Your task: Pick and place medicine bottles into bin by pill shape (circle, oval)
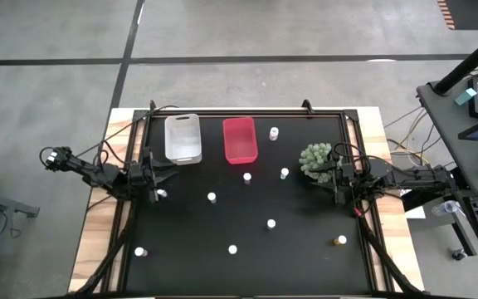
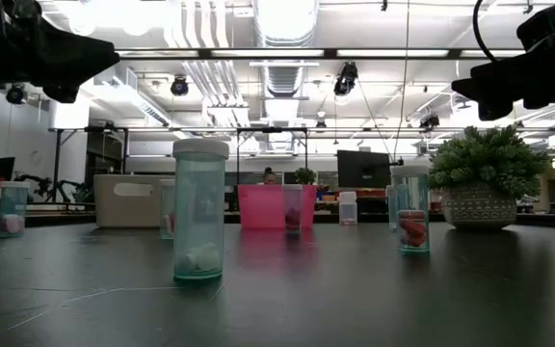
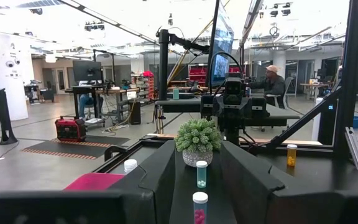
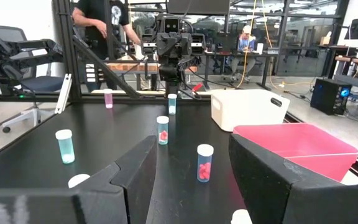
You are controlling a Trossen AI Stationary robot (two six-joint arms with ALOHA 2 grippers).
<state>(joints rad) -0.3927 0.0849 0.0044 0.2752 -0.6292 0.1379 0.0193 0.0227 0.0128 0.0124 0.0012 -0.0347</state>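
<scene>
Nearest the low camera: a teal-tinted bottle (image 2: pixel 200 210) with a white cap, upright on the black table (image 1: pixel 305 257), pale pills at its bottom. To its right and farther back, a smaller bottle (image 2: pixel 413 209) holding red pills.

Overhead: nine small capped bottles scattered upright across the table, well apart from one another; one amber bottle (image 1: pixel 340 241) near the right edge. None sits in a tub.

Two tubs side by side at the far edge: clear-whitish tub (image 1: pixel 183 138) on the left, red tub (image 1: pixel 240 139) just beside it on the right. Both look empty.

Green spiky plant (image 1: pixel 314 158) in a pot, right of centre, just beside the right arm's tip.

Left gripper (image 1: pixel 158 176) at the table's left side, near the whitish tub's front corner, a bottle (image 1: pixel 162 193) just below it. Fingers spread apart, nothing between them.

Right gripper (image 1: pixel 332 175) at the right side, next to the plant. Fingers likewise parted, holding nothing.
</scene>
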